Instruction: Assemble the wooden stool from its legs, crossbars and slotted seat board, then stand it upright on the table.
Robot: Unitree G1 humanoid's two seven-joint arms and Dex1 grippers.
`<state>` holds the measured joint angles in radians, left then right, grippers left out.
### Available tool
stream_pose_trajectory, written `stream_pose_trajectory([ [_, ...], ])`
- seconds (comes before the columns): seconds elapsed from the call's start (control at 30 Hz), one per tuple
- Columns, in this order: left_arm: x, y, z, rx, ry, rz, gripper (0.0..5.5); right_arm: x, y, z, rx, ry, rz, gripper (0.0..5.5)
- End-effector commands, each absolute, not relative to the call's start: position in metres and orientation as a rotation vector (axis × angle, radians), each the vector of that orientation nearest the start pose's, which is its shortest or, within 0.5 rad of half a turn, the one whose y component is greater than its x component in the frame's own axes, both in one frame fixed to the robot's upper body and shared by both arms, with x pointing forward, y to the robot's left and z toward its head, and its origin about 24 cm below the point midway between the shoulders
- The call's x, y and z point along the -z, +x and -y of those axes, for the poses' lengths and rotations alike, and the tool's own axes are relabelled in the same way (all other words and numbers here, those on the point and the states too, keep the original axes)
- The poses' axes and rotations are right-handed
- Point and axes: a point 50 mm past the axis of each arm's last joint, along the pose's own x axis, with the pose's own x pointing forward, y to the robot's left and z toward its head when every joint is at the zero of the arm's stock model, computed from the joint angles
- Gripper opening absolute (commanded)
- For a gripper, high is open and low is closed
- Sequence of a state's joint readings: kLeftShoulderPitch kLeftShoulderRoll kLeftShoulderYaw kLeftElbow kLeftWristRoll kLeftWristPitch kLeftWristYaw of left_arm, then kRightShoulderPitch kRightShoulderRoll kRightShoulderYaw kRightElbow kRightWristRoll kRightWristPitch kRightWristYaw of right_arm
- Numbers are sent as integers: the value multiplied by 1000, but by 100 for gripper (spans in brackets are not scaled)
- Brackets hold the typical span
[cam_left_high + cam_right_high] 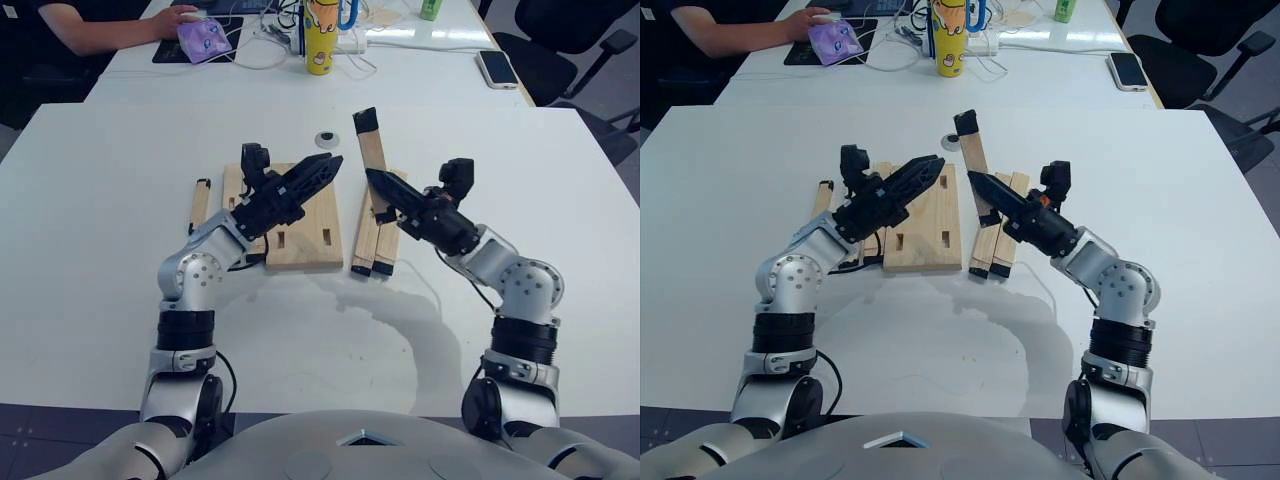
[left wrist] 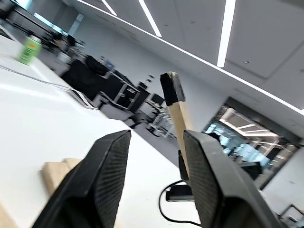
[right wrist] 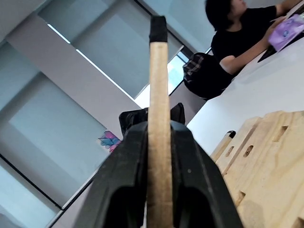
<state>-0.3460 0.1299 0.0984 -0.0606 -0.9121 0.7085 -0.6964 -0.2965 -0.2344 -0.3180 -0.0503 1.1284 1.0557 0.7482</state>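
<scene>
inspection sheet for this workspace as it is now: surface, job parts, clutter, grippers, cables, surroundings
surface: white table, parts grouped near its middle
job's things: seat board lies flat, visible slots empty; single leg lies left of it; pair of legs lies right of it; raised leg is held off the table
clutter: small disc just beyond the board
grippers: left gripper open above the board; right gripper shut on the raised leg
cables: nothing seen on this table; tangle of cables on the far table
surroundings: yellow cup and phone on the far table; chair beside it
</scene>
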Motion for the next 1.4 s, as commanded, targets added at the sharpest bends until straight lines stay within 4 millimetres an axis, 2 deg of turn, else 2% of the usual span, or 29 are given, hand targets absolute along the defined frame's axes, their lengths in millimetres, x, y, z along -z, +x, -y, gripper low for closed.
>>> stream_pose_trajectory([
  [0.03,-134,275,-113,1144,-813,-75,206,-122,251,160,-1232,987,-248,42],
  [0.2,-140,273,-114,1181,-868,-107,206,-115,249,157,-1238,953,-290,42],
  [0.4,-137,271,-112,1187,-859,-152,206,-113,238,151,-1314,940,-314,42],
  [0.7,-138,265,-106,1254,-857,-187,206,-110,236,145,-1333,927,-325,42],
  [1.07,-141,269,-105,1247,-846,-159,48,-108,238,143,-1332,934,-316,42],
  [1.23,-138,270,-108,1219,-844,-155,46,-107,240,143,-1326,927,-307,42],
  [1.33,-135,276,-111,1152,-847,-122,46,-102,241,142,-1301,863,-333,42],
  [1.37,-133,279,-113,1118,-847,-108,46,-100,240,142,-1296,859,-347,78],
  [1.4,-131,282,-115,1089,-830,-100,46,-97,239,142,-1297,854,-362,91],
])
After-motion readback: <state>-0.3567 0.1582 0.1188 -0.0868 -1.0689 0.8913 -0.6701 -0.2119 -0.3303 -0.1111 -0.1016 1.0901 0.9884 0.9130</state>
